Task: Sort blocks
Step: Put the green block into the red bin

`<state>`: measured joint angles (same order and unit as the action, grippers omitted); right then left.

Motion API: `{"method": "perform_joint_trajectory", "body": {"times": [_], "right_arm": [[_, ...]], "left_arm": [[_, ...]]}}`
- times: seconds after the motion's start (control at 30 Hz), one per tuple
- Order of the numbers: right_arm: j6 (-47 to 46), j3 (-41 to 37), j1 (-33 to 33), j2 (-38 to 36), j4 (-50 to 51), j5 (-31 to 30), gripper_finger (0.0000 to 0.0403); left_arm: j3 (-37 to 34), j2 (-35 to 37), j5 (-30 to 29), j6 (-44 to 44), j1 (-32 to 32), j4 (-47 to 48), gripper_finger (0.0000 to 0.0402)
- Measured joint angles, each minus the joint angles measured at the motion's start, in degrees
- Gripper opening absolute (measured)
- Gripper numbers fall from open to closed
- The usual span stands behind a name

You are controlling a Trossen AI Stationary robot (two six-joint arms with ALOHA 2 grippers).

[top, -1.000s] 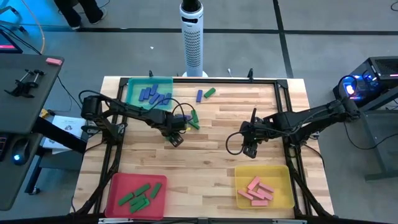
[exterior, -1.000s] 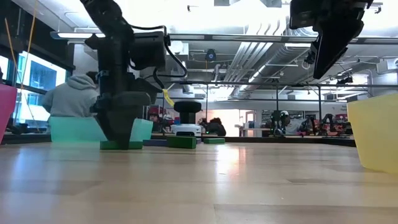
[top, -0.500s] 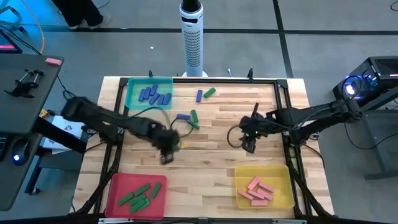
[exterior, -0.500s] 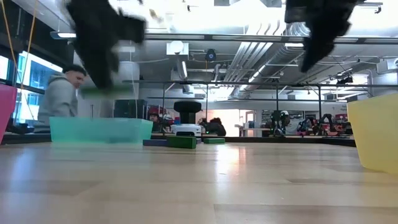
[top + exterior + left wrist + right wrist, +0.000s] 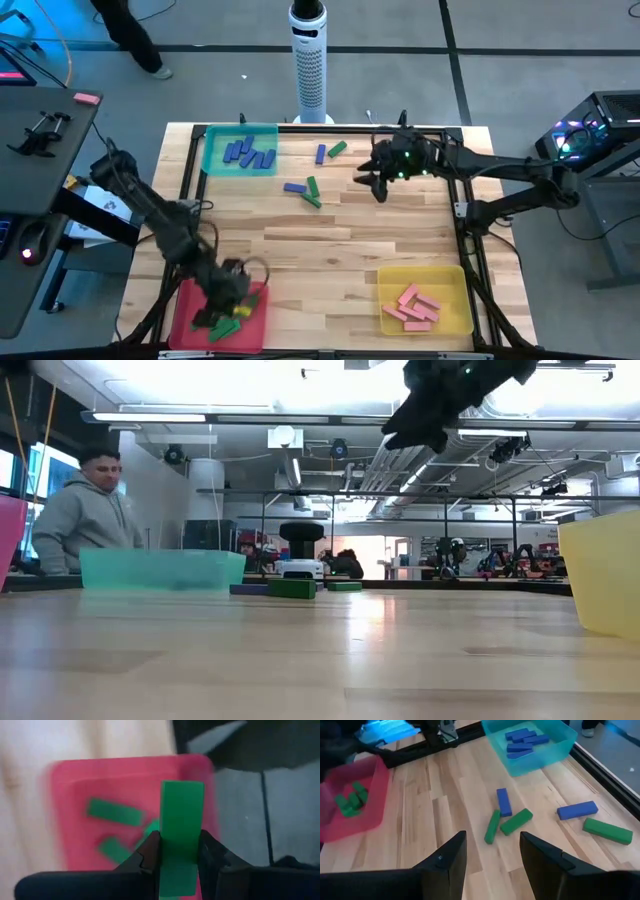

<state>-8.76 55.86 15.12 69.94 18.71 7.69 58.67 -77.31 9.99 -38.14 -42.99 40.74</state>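
Green block (image 5: 181,827) — above red tray (image 5: 67,820) edge

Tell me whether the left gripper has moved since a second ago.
Yes. The left gripper, shut on a green block, has gone from mid-table near the teal tray to over the red tray.

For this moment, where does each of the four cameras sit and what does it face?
High: overhead, looking straight down; both arms, the left gripper over the flat red tray.
Low: table height, looking level into the room; one gripper overhead, a person behind.
Left wrist: looks past shut fingers clamping a green rectangular block.
Right wrist: looks past open fingers at loose blocks and the teal tray.
Shared: both wrist views show the red tray.
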Motion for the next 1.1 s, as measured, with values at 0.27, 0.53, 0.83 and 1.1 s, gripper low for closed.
{"method": "perform_joint_trajectory", "body": {"times": [0.27, 0.53, 0.83, 1.1], "right_arm": [[-0.17, 0.0, 3.83, 0.67, -0.01, 2.51, 0.016], [-0.17, 0.0, 3.88, 0.67, 0.31, 2.21, 0.016], [1.75, 0.0, 3.46, 5.88, -1.01, 3.11, 0.0181], [7.51, 0.0, -0.84, 19.53, -13.85, 4.36, 0.023]], "left_arm": [[-0.28, -10.72, 0.03, -2.35, -5.79, -7.94, 0.007], [-0.3, -17.15, 1.6, -9.52, -5.79, -7.86, 0.0114], [-0.3, -9.56, 5.46, -16.17, -4.18, -7.53, 0.0218], [-0.23, 5.02, -0.52, -24.38, 0.38, 1.83, 0.0218]]}}
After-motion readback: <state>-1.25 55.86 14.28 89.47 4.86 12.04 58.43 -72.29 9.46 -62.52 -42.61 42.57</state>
